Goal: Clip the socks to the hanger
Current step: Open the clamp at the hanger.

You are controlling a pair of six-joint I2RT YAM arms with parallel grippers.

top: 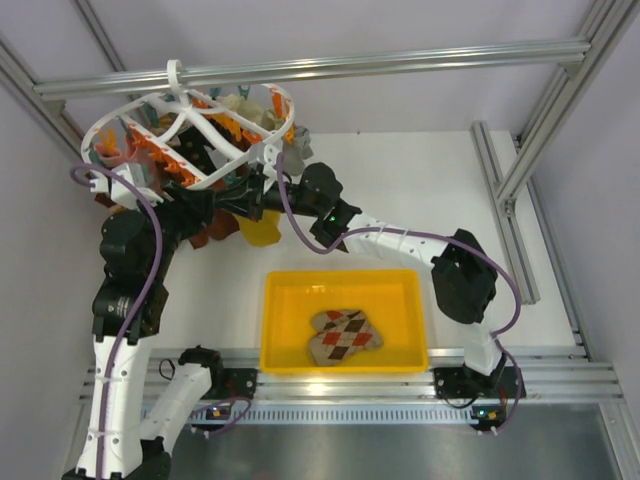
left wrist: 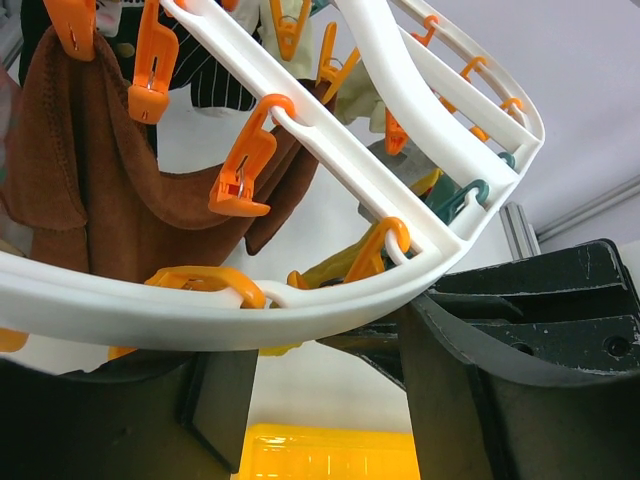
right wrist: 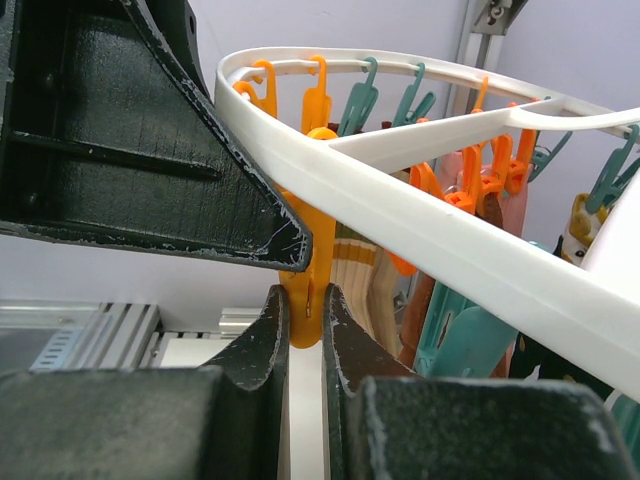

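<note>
The white round hanger hangs at the back left, with orange and teal clips. My right gripper reaches its near rim. In the right wrist view my right gripper is shut on an orange clip under the rim. My left gripper is beside it. In the left wrist view my left gripper is open and empty, and the rim crosses just above its fingers. A mustard-yellow sock hangs below the grippers. Tan argyle socks lie in the yellow bin.
Rust-brown socks and other items hang from clips on the hanger's far side. A ribbed striped sock hangs just behind the gripped clip. The yellow bin sits centre front. Aluminium frame rails run along the right and back.
</note>
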